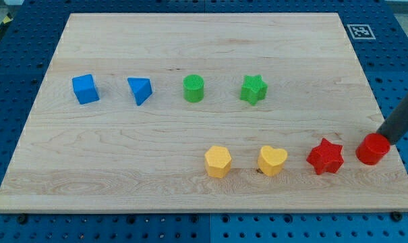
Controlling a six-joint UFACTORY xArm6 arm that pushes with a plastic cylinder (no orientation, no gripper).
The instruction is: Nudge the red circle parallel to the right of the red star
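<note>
The red circle [373,149] lies on the wooden board [123,162] near its right edge, in the lower right of the view. The red star [325,156] lies just to its left, a small gap between them, at about the same height. My rod comes down from the view's right edge and my tip [384,137] rests at the red circle's upper right side, touching it or nearly so.
A yellow heart [272,160] and a yellow hexagon [218,161] lie left of the red star in the same row. Higher up lie a blue cube [85,89], a blue triangle [140,90], a green circle [194,88] and a green star [253,89].
</note>
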